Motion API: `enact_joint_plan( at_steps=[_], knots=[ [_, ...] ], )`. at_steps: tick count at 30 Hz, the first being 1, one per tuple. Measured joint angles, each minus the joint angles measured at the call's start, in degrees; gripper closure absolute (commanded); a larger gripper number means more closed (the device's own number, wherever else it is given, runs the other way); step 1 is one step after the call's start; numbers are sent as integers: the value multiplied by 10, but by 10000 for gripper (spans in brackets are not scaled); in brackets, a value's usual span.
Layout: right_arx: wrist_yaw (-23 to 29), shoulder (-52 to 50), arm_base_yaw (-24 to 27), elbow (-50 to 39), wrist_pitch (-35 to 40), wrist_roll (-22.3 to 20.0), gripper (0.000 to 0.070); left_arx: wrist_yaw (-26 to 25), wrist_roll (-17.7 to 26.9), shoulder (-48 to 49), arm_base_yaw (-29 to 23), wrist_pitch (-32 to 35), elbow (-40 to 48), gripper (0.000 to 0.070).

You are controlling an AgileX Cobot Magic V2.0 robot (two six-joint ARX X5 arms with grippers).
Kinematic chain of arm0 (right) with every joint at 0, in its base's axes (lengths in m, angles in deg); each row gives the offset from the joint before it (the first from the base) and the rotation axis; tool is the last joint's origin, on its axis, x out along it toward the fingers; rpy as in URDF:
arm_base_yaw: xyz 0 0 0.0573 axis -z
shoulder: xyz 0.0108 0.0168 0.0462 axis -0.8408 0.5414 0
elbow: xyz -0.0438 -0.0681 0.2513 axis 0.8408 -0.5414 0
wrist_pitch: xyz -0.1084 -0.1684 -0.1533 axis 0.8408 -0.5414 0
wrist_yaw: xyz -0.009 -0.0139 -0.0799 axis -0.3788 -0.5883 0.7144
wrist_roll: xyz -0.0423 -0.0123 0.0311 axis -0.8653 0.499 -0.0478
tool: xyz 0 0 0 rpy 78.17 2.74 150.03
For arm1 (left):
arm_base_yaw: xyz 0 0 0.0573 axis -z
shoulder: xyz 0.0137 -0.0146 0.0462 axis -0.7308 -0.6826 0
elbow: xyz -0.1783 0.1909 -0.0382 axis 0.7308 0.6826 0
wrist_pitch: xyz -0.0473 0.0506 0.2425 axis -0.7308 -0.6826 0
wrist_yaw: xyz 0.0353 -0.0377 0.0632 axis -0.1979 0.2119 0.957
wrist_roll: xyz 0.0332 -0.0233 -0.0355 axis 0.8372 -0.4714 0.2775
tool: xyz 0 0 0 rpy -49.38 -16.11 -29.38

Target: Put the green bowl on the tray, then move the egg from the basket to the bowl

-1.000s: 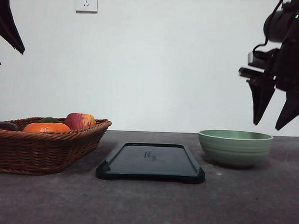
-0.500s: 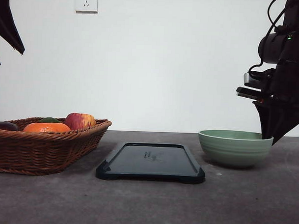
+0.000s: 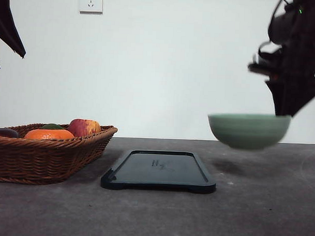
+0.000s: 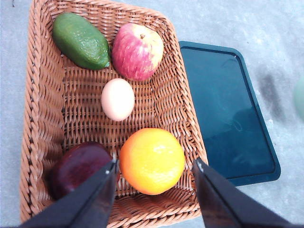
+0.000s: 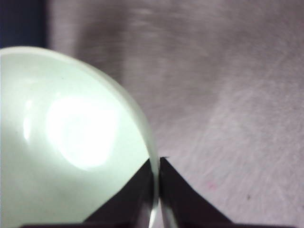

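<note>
The green bowl (image 3: 248,130) hangs level above the table, right of the tray (image 3: 158,172). My right gripper (image 3: 286,111) is shut on its right rim; in the right wrist view the fingers (image 5: 176,194) pinch the rim of the bowl (image 5: 71,133). The egg (image 4: 118,99) lies in the middle of the basket (image 4: 45,118), and my left gripper (image 4: 156,164) hovers open well above it. In the front view the basket (image 3: 42,158) stands at the left, with the egg hidden behind its wall.
In the basket lie an apple (image 4: 137,51), an orange (image 4: 152,160), a green avocado (image 4: 80,40) and a dark purple fruit (image 4: 78,166). The tray (image 4: 228,118) lies beside the basket. My left arm (image 3: 8,25) hangs high at the far left.
My right gripper came down onto the bowl's right rim, shut on it and lifted the bowl off the table. The left arm stayed still.
</note>
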Motion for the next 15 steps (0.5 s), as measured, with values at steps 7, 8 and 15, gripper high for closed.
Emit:
enact_joint_plan(
  at_steps=[7, 8, 15],
  knots=[
    [0, 2, -66, 57, -2, -4, 700, 0, 0, 0, 0, 0, 0, 391],
    [0, 5, -75, 64, 0, -4, 700, 0, 0, 0, 0, 0, 0, 390],
    [-1, 61, -125, 117, 12, 6, 700, 0, 0, 0, 0, 0, 0, 390]
  ],
)
